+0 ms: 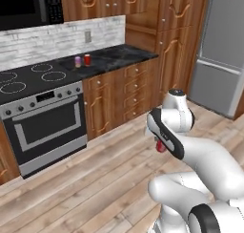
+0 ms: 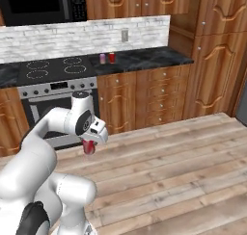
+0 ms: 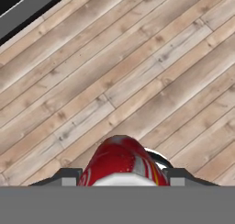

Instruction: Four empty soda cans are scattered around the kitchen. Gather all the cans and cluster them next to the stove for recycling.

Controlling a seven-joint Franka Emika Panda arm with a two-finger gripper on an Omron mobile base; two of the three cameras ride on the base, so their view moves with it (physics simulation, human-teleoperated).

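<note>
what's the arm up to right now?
It's carrying a red soda can, gripper shut on it, held above the wood floor in front of the stove. Two more cans, a pink-purple one and a red one, already stand close together on the black counter just right of the cooktop. The held can isn't there yet.

I can't read any text, label or number here; the red can held between the gripper's fingers bears only unreadable pale streaks.
</note>
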